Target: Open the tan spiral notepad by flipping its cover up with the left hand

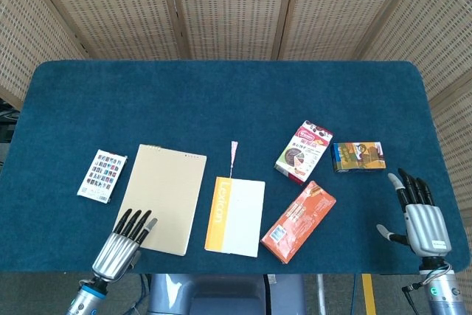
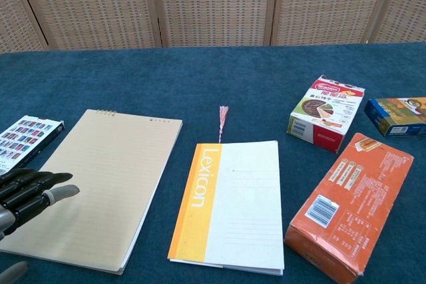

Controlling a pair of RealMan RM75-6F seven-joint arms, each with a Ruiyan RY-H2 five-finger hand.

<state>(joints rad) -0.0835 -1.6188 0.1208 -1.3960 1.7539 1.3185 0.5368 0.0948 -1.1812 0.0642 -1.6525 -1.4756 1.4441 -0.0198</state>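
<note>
The tan spiral notepad (image 1: pixel 164 197) (image 2: pixel 90 184) lies flat and closed on the blue table, its spiral binding at the far edge. My left hand (image 1: pixel 125 245) (image 2: pixel 26 194) hovers open over the notepad's near left corner, fingers stretched out toward the far side and apart, holding nothing. Whether it touches the cover I cannot tell. My right hand (image 1: pixel 422 219) stands open at the near right edge of the table, far from the notepad; the chest view does not show it.
A small printed card box (image 1: pixel 102 175) (image 2: pixel 23 139) lies left of the notepad. An orange-and-white Lexicon notebook (image 1: pixel 235 215) (image 2: pixel 229 204) with a pink tassel lies to its right. Further right stand an orange packet (image 1: pixel 299 220), a red-and-white box (image 1: pixel 303 151) and a blue box (image 1: pixel 358 156).
</note>
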